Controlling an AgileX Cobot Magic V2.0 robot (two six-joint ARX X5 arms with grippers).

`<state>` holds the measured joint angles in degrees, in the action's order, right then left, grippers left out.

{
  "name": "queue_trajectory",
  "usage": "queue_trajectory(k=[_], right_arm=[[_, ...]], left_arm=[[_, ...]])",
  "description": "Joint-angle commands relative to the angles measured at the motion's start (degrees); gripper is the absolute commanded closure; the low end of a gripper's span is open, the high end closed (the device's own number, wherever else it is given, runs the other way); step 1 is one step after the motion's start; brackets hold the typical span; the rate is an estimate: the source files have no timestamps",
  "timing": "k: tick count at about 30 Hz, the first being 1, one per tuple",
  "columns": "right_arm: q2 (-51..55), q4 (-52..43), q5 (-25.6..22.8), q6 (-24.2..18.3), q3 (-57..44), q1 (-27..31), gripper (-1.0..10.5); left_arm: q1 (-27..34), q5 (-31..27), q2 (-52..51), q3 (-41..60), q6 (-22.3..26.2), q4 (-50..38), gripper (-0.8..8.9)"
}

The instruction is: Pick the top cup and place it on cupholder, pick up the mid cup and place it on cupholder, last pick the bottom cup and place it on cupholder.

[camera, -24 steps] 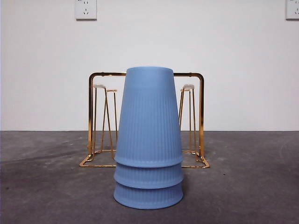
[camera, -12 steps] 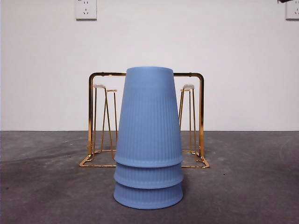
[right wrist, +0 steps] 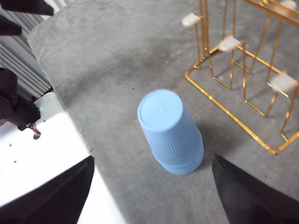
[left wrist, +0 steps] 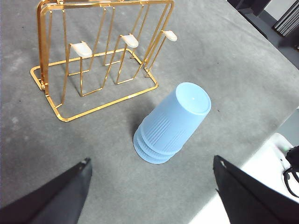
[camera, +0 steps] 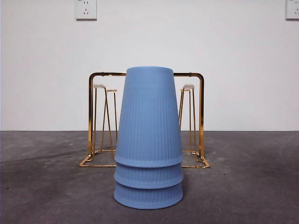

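Note:
Three ribbed blue cups stand upside down, nested in one stack, on the grey table. The top cup covers most of the mid cup and the bottom cup. The gold wire cupholder stands right behind the stack, its white-tipped prongs bare. In the left wrist view my left gripper hangs open high above the stack and the cupholder. My right gripper is likewise open, well above the stack, with the cupholder beyond. Neither gripper shows in the front view.
The table's grey mat ends at a white edge near the stack, also seen in the left wrist view as a white edge. Two wall sockets sit on the white wall behind.
A black arm tip that showed at the top right corner of the front view half a second ago is gone. The cups and the cupholder have not moved.

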<state>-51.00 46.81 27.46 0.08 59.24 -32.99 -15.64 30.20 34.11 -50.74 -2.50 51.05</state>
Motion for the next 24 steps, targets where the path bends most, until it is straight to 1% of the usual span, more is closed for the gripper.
queue_trajectory(k=[1,7,11,15,17,19,24], right_arm=[[-5.05,-0.63,-1.09,-0.26,3.76,-2.64,5.5],[-14.58,-0.76,-4.37,-2.23,8.92,-6.95,5.4],[-19.58,-1.84,-6.6,-2.67,10.32,-8.9,5.4],[-23.23,-2.49,-6.86,-2.71,10.56,-9.97,5.4],[-24.72,-3.3,-7.65,-2.69,10.56,-10.56,5.4],[-26.03,-4.37,-8.74,-2.67,10.56,-11.23,5.1],[-28.94,-5.31,-9.73,-2.69,10.56,-12.31,5.1]], left_arm=[[-0.17,0.31,0.33,-1.31,0.28,-0.48,4.04],[-0.2,0.31,0.33,-1.31,0.31,-0.5,4.04],[-0.17,0.31,0.33,-1.31,0.31,-0.5,4.04],[-0.17,0.31,0.33,-1.31,0.31,-0.5,4.04],[-0.2,0.31,0.33,-1.31,0.33,-0.5,4.04],[-0.2,0.31,0.33,-1.31,0.33,-0.5,4.04],[-0.17,0.28,0.33,-1.31,0.33,-0.61,4.04]])
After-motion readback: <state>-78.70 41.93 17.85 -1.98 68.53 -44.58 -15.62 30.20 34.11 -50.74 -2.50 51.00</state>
